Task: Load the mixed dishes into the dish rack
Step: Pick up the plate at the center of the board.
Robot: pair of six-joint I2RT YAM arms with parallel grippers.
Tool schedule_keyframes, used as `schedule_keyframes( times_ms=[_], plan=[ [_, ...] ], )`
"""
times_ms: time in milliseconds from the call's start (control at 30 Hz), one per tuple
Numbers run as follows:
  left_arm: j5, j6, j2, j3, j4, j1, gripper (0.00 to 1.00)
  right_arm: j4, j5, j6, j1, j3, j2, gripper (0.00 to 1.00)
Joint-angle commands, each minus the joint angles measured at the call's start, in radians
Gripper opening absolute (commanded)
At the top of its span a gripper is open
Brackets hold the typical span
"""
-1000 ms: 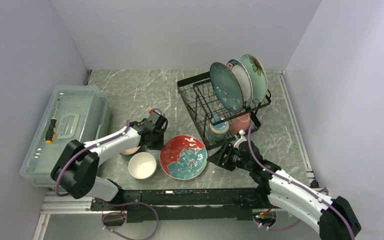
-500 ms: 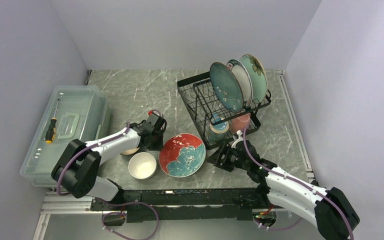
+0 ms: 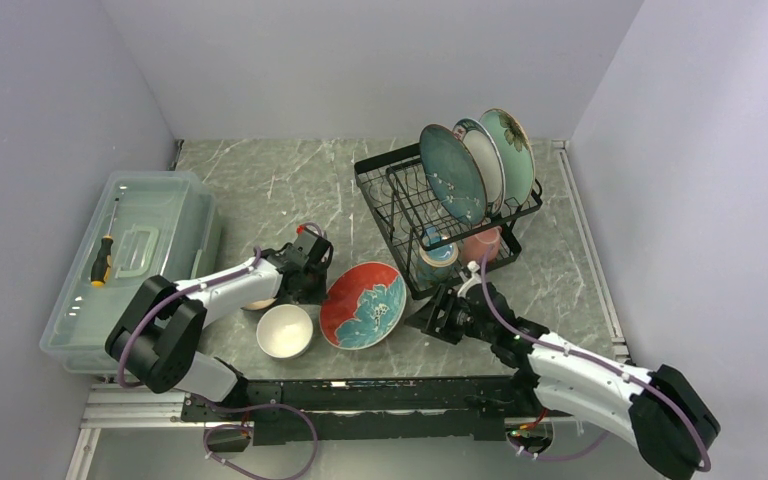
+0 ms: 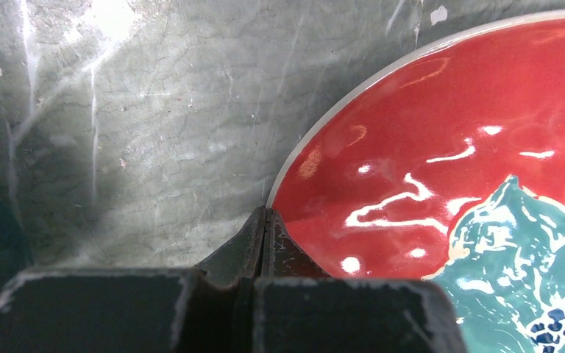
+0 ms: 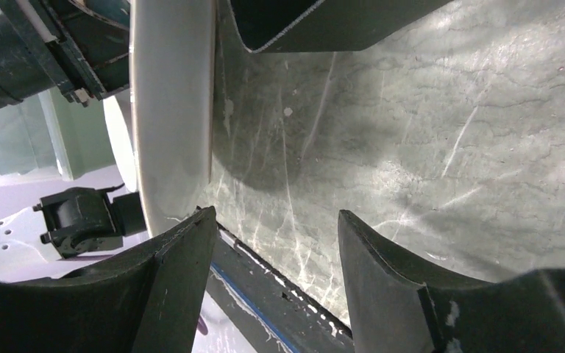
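Note:
The red plate (image 3: 363, 305) with a teal flower stands tilted on the table, its right edge raised. My left gripper (image 3: 312, 278) is shut and empty, its tips (image 4: 265, 215) pressed against the plate's left rim (image 4: 441, 162). My right gripper (image 3: 424, 318) is open at the plate's right edge; in its wrist view the gripper (image 5: 272, 215) has its left finger against the plate's white underside (image 5: 173, 110). The black dish rack (image 3: 392, 200) holds three upright plates (image 3: 480, 160), a pink mug (image 3: 480, 246) and a blue mug (image 3: 438, 256). A white bowl (image 3: 285, 331) sits near the plate. A brown bowl (image 3: 260, 302) is mostly hidden under my left arm.
A clear plastic box (image 3: 150, 205) with a screwdriver (image 3: 101, 262) on it stands at the left. The table's front rail (image 3: 360, 385) runs just below the bowl and plate. Grey walls close in the back and both sides.
The red plate has gone from lying flat to tilting up on its left edge. My right gripper has moved left under its right edge. My left gripper has barely moved.

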Motion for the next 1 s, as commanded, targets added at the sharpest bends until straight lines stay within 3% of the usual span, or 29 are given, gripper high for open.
schedule_keyframes(
  times_ms=[0,267,467,967],
  plan=[
    [0.065,-0.026,0.0,-0.02,0.01,-0.011,0.0,-0.066,0.096,0.007,0.009,0.033,-0.099,0.64],
    [0.071,-0.021,-0.001,-0.014,0.011,-0.011,0.0,-0.224,0.187,0.001,0.014,0.087,-0.284,0.64],
    [0.072,-0.017,-0.006,-0.007,0.004,-0.01,0.0,-0.145,0.128,-0.019,0.033,0.14,-0.188,0.64],
    [0.086,-0.019,-0.021,-0.021,0.012,-0.011,0.0,0.05,0.222,0.029,0.156,0.222,0.096,0.62]
  ],
)
